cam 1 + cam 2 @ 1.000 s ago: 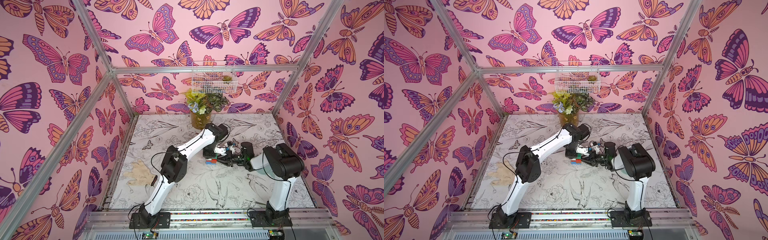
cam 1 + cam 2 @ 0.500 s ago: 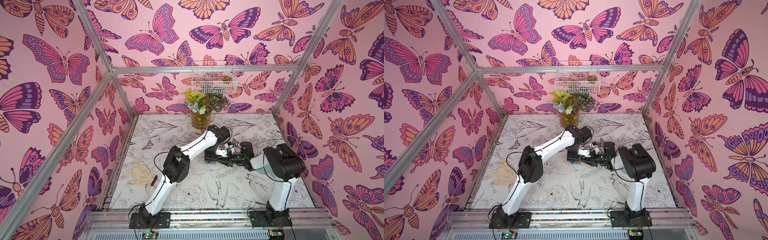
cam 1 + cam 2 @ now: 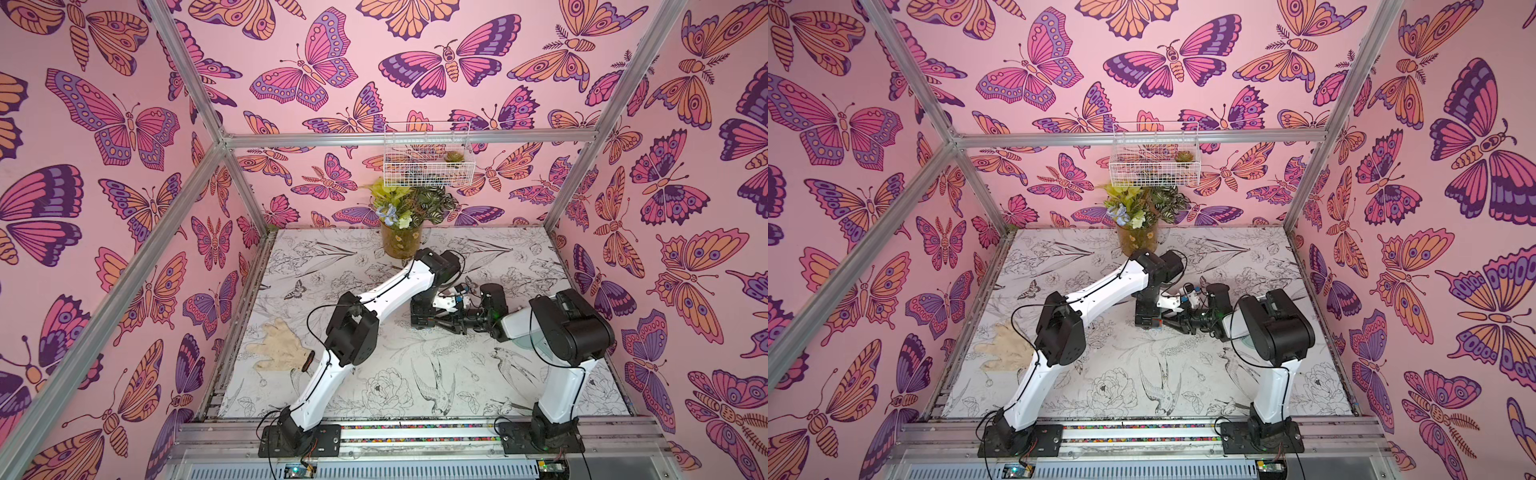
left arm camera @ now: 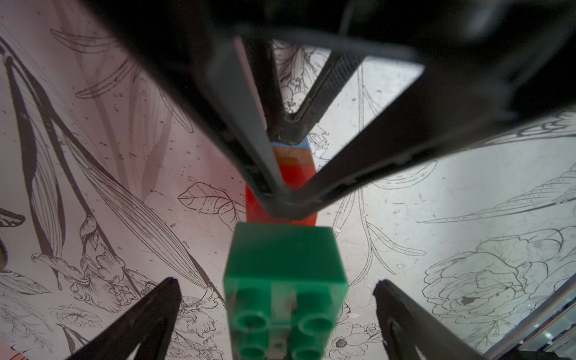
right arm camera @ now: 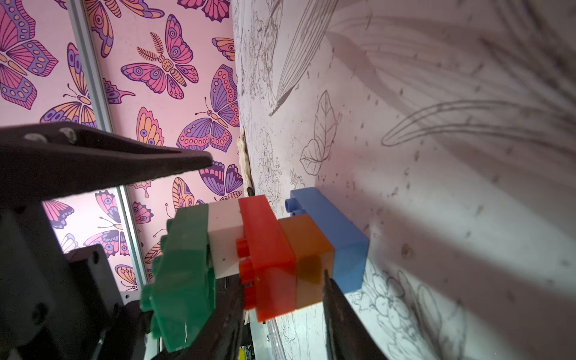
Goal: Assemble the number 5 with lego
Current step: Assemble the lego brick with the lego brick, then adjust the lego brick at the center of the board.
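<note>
My left hand (image 4: 277,280) is spread as wide as it goes and holds nothing. Its two fingers (image 4: 140,327) flank the green brick (image 4: 285,265), with bare desk (image 3: 374,395) showing on either side.

Directly under that hand stands the number 5 (image 5: 265,237). It rests on the desk on its blue brick (image 5: 336,237), then come the orange brick (image 5: 308,258), the red brick (image 5: 274,274) and the white brick (image 5: 224,237), with green on top. All five look joined, so I judge the figure built. Its long axis is vertical and points up into my open left hand.

My right hand (image 5: 268,218) reaches in level from 3 o'clock, pointing toward 9, with its jaws parted a little around the stack at red-and-orange height. In the right wrist view one finger touches the orange brick. The other is level with the white brick, under the green, so I read no real clamp there.

In both top views the stack sits about mid-desk, almost wholly hidden under the two hands. A vase (image 3: 401,241) stands well apart at 12 o'clock.

Both hands are at the figure, the left above and the right beside it. The left should leave straight up, along the stack's axis. The right should back out toward 3 o'clock, because any sideways drag could topple the tall, narrow figure.
</note>
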Controlling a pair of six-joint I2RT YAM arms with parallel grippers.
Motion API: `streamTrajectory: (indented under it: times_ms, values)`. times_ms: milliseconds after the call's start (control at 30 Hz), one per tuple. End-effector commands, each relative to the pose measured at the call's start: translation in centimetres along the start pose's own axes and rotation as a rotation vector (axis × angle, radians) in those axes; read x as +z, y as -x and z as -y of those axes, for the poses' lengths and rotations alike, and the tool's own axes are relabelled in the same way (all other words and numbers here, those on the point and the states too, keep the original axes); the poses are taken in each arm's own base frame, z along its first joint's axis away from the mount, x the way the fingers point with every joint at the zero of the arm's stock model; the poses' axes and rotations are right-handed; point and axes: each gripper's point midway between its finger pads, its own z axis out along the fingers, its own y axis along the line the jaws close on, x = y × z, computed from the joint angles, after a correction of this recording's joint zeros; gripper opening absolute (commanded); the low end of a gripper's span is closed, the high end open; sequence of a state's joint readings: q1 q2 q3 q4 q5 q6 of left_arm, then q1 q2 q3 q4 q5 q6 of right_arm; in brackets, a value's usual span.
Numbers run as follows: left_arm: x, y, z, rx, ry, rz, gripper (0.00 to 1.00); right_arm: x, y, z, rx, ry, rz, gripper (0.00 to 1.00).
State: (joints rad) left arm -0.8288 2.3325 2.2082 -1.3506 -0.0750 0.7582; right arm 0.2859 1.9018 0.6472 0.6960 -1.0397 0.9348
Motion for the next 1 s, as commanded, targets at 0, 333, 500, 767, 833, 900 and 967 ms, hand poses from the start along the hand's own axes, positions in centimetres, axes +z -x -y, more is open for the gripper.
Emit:
streamTrajectory:
  times_ms: [0,333,500,767,833,900,967]
  values:
    - [-2.3,0.6,-0.6,-0.007,0.043,0.069,1.0,0.1,-1.2,0.5,0.018,-0.046,-0.016,0.43]
    - [-3.7,0.0,-1.6,-0.021,0.081,0.088,1.0,-0.4,-0.6,-0.1,0.011,-0.044,0.001,0.43]
    - [-5.2,-0.4,-2.7,-0.05,0.125,0.124,1.0,-0.9,-0.5,-0.8,-0.011,-0.03,0.006,0.43]
    - [-7.5,-0.8,-4.4,-0.132,0.211,0.251,1.0,-2.0,-0.4,-1.0,-0.017,-0.035,0.013,0.43]
    - [-8.2,-1.0,-5.0,-0.16,0.255,0.294,1.0,-2.5,-0.4,-0.5,-0.016,-0.069,0.017,0.42]
    - [-9.1,-1.4,-5.9,-0.206,0.318,0.342,1.0,-3.1,-0.7,0.2,-0.018,-0.113,0.01,0.42]
    - [-9.5,-1.8,-6.2,-0.24,0.362,0.388,1.0,-3.5,-0.8,0.5,-0.021,-0.142,0.011,0.42]
